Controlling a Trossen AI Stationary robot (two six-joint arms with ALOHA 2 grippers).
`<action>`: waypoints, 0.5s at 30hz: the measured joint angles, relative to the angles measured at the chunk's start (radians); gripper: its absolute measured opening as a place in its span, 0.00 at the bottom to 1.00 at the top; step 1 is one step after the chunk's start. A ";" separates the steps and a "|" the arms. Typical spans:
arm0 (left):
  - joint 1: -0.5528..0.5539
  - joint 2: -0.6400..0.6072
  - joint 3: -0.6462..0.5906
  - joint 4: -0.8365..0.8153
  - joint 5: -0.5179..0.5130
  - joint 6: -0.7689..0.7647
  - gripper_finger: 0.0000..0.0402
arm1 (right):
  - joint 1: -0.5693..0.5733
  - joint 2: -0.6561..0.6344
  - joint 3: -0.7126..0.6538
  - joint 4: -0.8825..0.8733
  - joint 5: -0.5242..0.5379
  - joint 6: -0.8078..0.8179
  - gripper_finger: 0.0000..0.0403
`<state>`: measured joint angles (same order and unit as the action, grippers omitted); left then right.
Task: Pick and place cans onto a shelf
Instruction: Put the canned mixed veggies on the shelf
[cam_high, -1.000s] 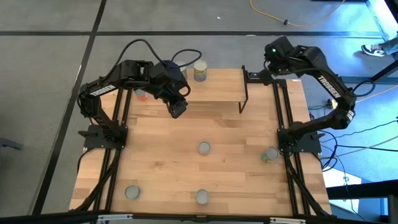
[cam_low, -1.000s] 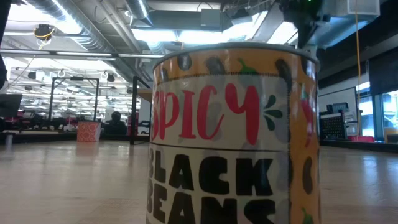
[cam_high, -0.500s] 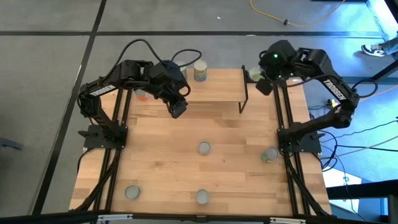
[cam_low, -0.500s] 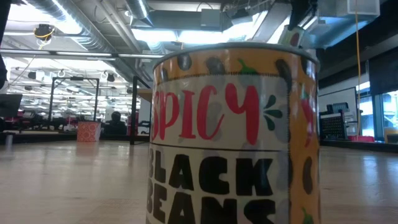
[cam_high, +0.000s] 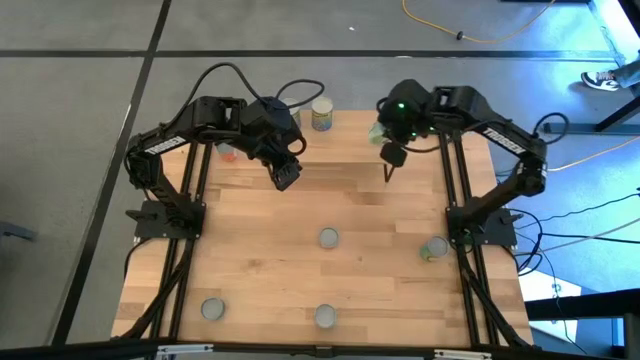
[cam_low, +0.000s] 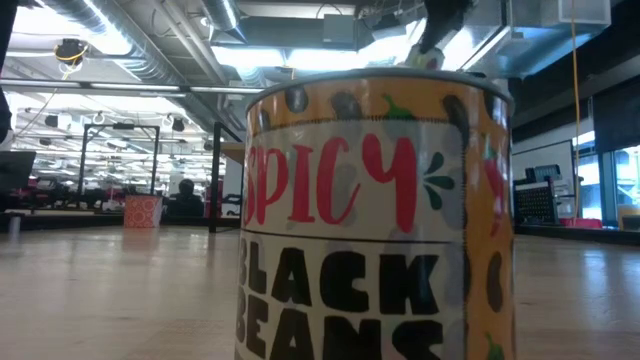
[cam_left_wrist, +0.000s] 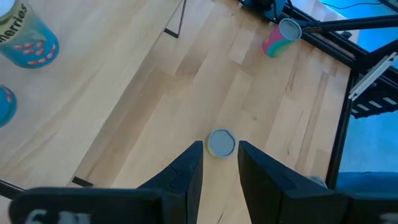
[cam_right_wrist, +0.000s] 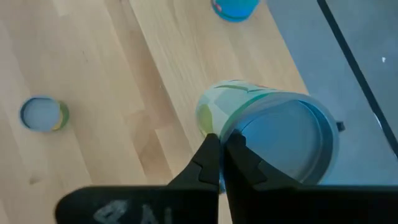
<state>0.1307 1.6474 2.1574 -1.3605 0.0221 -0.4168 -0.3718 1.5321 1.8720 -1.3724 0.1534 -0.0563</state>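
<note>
My right gripper is shut on a green-and-white can with a silvery top, above the right end of the wood-topped shelf. The can also shows high in the low view. My left gripper is open and empty, above the table just in front of the shelf's left part. A yellow-labelled can stands on the shelf's far edge. Two blue-green cans stand on the shelf near the left arm. Several more cans stand on the table, such as one at the middle. My right gripper pinches the green can at its top rim between its two fingers, one on the label side and one on the lid side. The fingers come from above. The can is lifted clear of the shelf, its silvery lid toward the wrist camera.
Cans stand on the table at the right edge, near left and near middle. A Spicy Black Beans can fills the low view. The shelf's black leg stands below the right gripper.
My right gripper has carried the green can from beyond the table's far right corner toward the table's left, to above the shelf's right end. The can stays lifted in the shut fingers.
</note>
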 joint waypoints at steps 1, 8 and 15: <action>0.000 0.000 0.000 0.000 0.001 0.000 0.23 | 0.004 0.018 0.020 -0.006 0.002 0.000 0.02; 0.000 0.000 0.000 0.000 0.003 0.000 0.23 | 0.010 0.174 0.253 -0.101 0.002 -0.006 0.02; -0.001 0.000 0.000 0.000 0.003 -0.003 0.23 | -0.013 0.310 0.472 -0.196 -0.004 -0.028 0.02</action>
<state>0.1299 1.6474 2.1574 -1.3609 0.0250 -0.4193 -0.3845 1.8416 2.3435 -1.5682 0.1494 -0.0843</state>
